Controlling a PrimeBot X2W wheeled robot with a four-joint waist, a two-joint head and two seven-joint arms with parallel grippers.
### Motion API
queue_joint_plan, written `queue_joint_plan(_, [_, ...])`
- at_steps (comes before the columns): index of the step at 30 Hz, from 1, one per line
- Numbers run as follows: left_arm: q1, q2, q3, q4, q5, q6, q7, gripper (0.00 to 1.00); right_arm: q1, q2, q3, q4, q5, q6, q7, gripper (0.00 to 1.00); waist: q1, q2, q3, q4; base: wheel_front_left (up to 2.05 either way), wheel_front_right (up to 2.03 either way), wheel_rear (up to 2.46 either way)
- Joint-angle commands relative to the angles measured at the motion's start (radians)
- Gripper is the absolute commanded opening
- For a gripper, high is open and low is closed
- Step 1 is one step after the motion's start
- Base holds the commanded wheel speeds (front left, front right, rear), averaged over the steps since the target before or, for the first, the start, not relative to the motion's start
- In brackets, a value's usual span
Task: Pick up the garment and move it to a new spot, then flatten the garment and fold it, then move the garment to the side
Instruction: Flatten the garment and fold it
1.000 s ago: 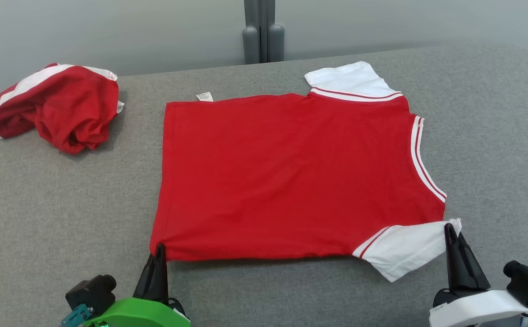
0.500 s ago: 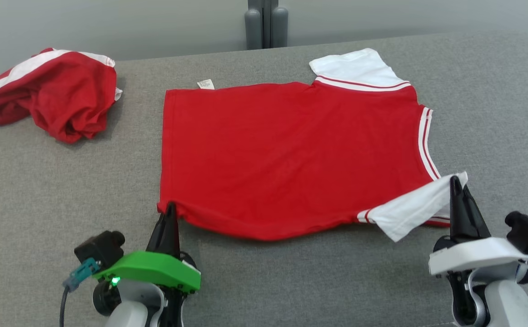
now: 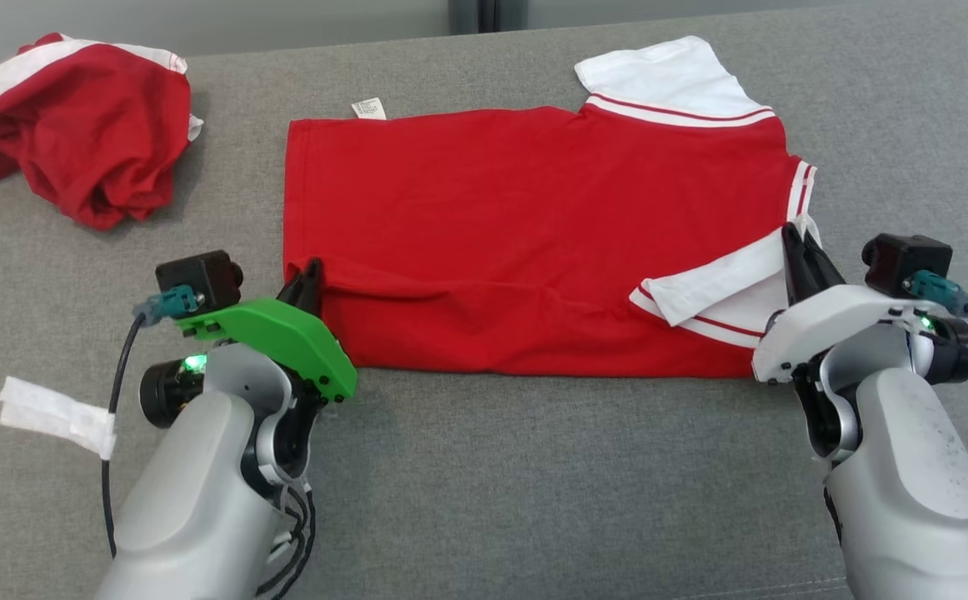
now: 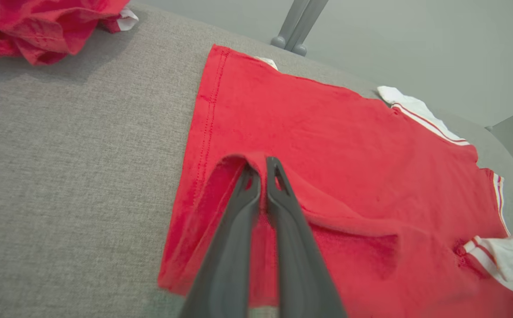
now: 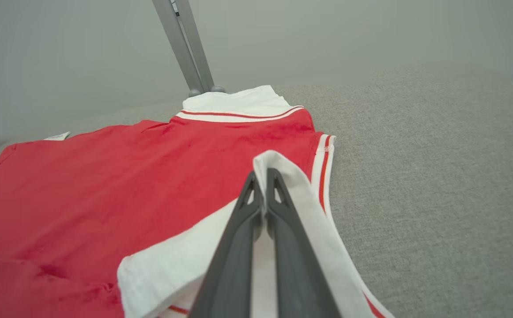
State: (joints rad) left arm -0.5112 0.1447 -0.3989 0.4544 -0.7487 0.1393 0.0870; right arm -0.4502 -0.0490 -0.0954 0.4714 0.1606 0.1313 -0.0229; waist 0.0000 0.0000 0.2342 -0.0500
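**Both grippers carry the near edge of a red shirt across its body**

Since a second ago, both grippers have drawn the garment's (image 3: 534,225) near long edge away from the robot. That edge was then already lifted; now it is doubled back over the red cloth. The camera has also tipped downward, so the picture has shifted as a whole.

The garment, a red shirt with white sleeves, lies spread in the middle of a grey padded table (image 3: 534,483). At its near left corner the left gripper (image 3: 311,279) has its fingers pressed together on the hem, with a small hood of cloth draped over the tips. At its near right end the right gripper (image 3: 792,242) is fully closed on the near sleeve (image 3: 717,287), pulled in over the striped collar edge.

Pinching the two ends of one edge probably keeps it straight, so the fold lands evenly. The fold looks about half made.

Counted: two grippers, two red shirts, two white sleeves, one label and one strip of tape.

- The far sleeve (image 3: 667,75) lies flat at the garment's far right corner.
- The crumpled shirt (image 3: 92,125) sits well off its far left corner.
- The label (image 3: 369,108) pokes out at its far edge.
- The strip of tape (image 3: 55,414) lies off its near left corner.
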Motion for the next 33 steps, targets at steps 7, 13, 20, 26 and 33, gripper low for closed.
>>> queue_joint_plan(7, [-0.109, 0.034, -0.022, 0.082, 0.03, -0.007, 0.056, 0.0, -0.122, -0.003, 0.002, 0.103, -0.052, -0.001, 0.068, 0.0, 0.0, 0.0, 0.025, -0.005, 0.0, 0.0, 0.0])
queue_joint_plan(13, [-0.147, 0.027, -0.023, 0.121, 0.029, -0.008, 0.05, 0.0, -0.209, -0.003, -0.045, 0.216, -0.102, -0.001, 0.084, 0.0, 0.0, 0.0, 0.042, -0.002, 0.0, 0.0, 0.0])
queue_joint_plan(20, [-0.15, 0.022, -0.034, 0.149, 0.027, -0.021, 0.044, 0.34, -0.282, -0.002, -0.089, 0.345, -0.13, -0.001, 0.088, 1.0, 0.0, 0.0, 0.039, 0.005, 0.0, 0.0, 0.0])
queue_joint_plan(26, [-0.12, 0.04, -0.042, 0.134, 0.036, -0.024, 0.036, 1.0, -0.335, -0.003, -0.094, 0.403, -0.15, -0.001, 0.091, 1.0, 0.0, 0.0, 0.015, 0.005, 0.0, 0.0, 0.0])
queue_joint_plan(33, [-0.043, 0.084, -0.044, 0.055, 0.026, -0.018, 0.052, 1.0, -0.31, -0.025, -0.052, 0.386, -0.14, -0.001, 0.113, 1.0, 0.0, 0.0, -0.032, 0.006, 0.0, 0.0, 0.0])
